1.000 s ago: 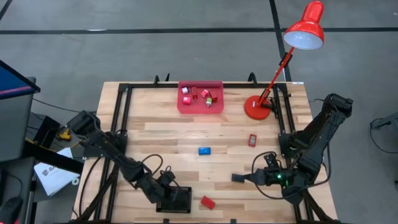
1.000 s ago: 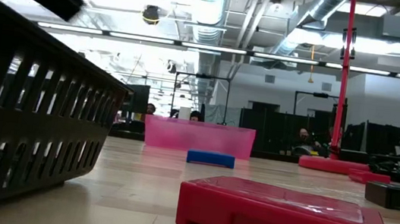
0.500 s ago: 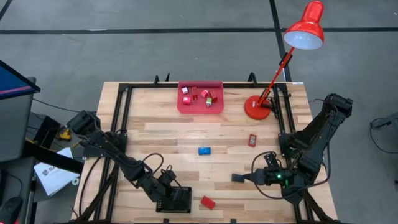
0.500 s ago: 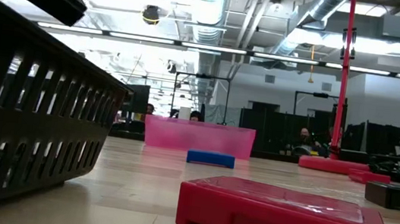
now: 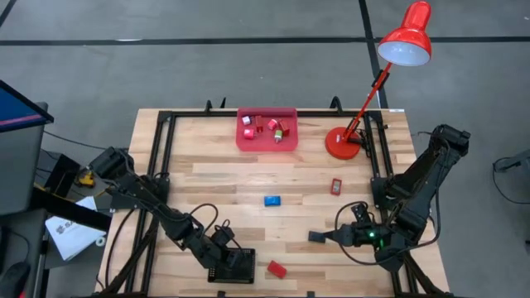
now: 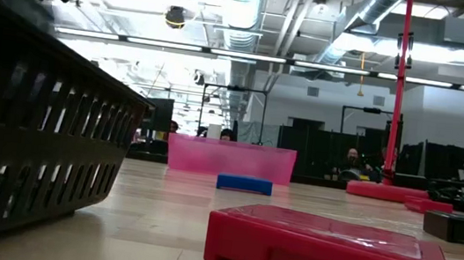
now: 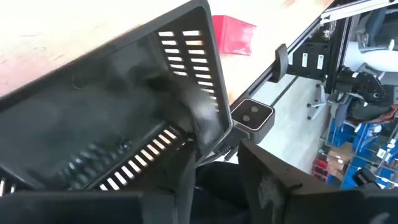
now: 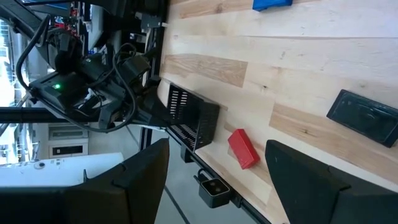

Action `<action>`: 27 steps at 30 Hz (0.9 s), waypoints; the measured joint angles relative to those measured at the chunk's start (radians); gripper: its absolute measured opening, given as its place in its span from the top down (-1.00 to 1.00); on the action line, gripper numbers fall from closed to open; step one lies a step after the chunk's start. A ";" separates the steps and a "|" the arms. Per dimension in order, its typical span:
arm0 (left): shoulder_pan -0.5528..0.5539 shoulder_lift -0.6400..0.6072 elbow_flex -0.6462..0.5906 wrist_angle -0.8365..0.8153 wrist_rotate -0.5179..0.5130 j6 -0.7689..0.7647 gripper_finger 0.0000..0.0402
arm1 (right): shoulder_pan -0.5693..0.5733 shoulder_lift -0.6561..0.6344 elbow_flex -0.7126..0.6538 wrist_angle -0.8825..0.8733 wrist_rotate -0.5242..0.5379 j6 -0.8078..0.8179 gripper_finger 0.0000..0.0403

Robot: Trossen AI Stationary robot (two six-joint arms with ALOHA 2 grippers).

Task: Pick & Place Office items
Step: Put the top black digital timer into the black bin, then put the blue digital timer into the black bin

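Black slotted basket (image 5: 233, 265) sits at table (image 5: 215, 178) near edge; left end effector (image 5: 217, 252) is over its rim, grip state can't tell. Right end effector (image 5: 325, 237) released, a black rectangle (image 8: 365, 116) lying on the table ahead of its fingers. Red block (image 5: 277, 269) beside basket, blue block (image 5: 272, 200) mid-table, other pieces in pink tray (image 5: 267, 130).

Overhead, straight down on the whole table (image 5: 215, 178). Low, level across it, close behind the black basket (image 6: 29, 123). Wrist views close, both catching basket and red block (image 8: 242, 148).
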 joint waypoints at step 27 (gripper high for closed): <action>0.415 -0.189 0.006 -0.050 0.039 0.960 -0.07 | -0.014 0.000 0.000 -0.027 0.000 0.001 -0.29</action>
